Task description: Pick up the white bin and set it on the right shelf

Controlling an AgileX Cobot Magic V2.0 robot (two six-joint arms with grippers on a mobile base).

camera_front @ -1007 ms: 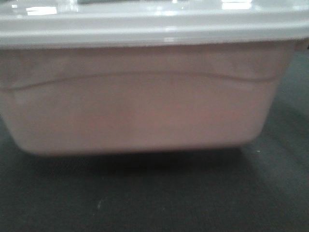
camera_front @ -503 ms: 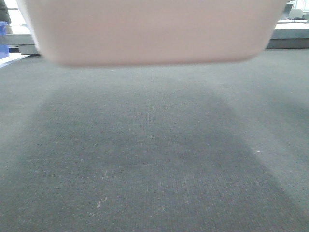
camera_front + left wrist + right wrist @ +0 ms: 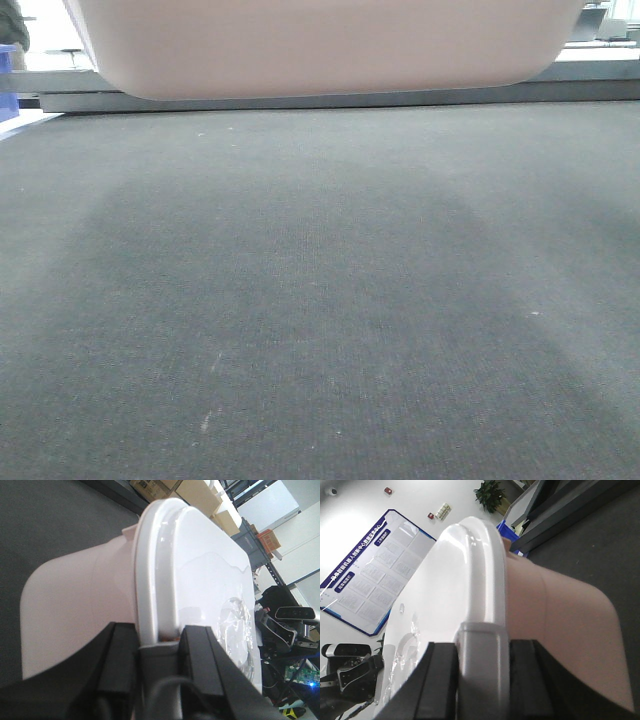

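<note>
Pinkish-white translucent plastic of the white bin (image 3: 330, 45), present in the front view only as a rounded underside along the top edge; hangs clear of the grey carpet (image 3: 320, 330), broad shadow beneath. Against a second ago (resting on the carpet, filling the frame, lid rim in sight), now well off the floor, and higher again than half a second back: by this judgement, grab complete and carry to the right shelf yet to come. Held at opposite ends: left gripper (image 3: 159, 645) closed narrow over the rim of the white lid (image 3: 200, 565), one black finger on each side; right gripper (image 3: 482, 655) likewise pinching the rim at its grey handle (image 3: 481, 635). Given by the wrist views alone: both grips and the glossy lid top. Given by the front view alone: the gap under the bin. Right shelf not identifiable with certainty in any view.
</note>
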